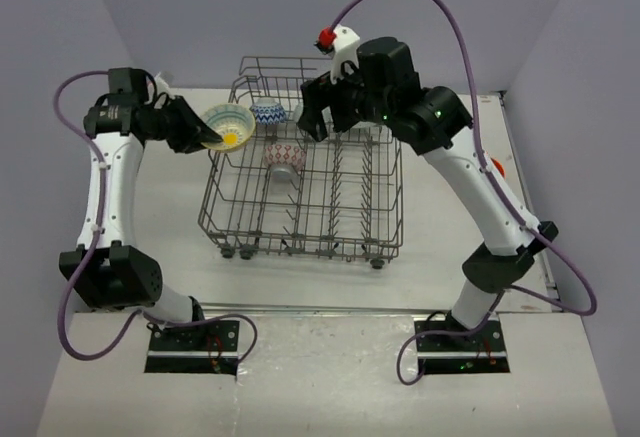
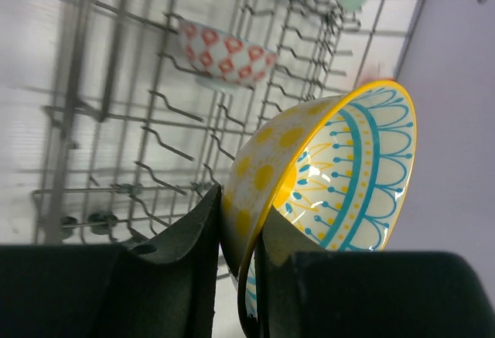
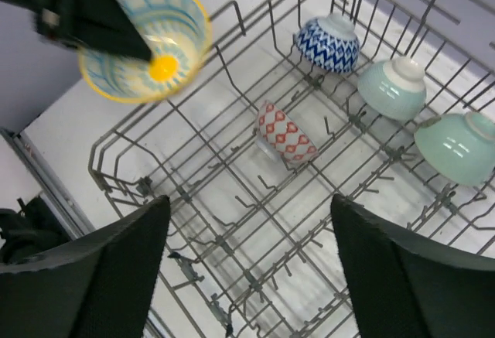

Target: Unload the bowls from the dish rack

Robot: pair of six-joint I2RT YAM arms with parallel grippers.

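**Left claw has a bowl at the rack's edge; right claw waits open over the rest**

The left claw (image 2: pixel 238 226) is pinched on the rim of the cream-and-yellow bowl (image 2: pixel 340 168), one finger inside and one against the spotted outer wall. The bowl hangs from that rim grip, raised over the left wall of the dish rack (image 1: pixel 300 240). Bare table (image 1: pixel 170 237) lies to its left, away from the rack. Judged from this, setting the bowl down means carrying it leftward, clear of the wires.

The right claw (image 3: pixel 247 206) is spread wide and holds nothing. It hovers over the rack's far side and is the nearer arm for what remains. Its own camera shows the red-and-white bowl (image 3: pixel 286 133) straight ahead between the fingers, and the blue-and-white bowl (image 3: pixel 327 42) beyond that. Two mint bowls (image 3: pixel 393 87) sit off to the right, all upturned on the tines.

The top view hides the mint pair under the right arm. The left wrist view shows most closely how the rim is gripped.
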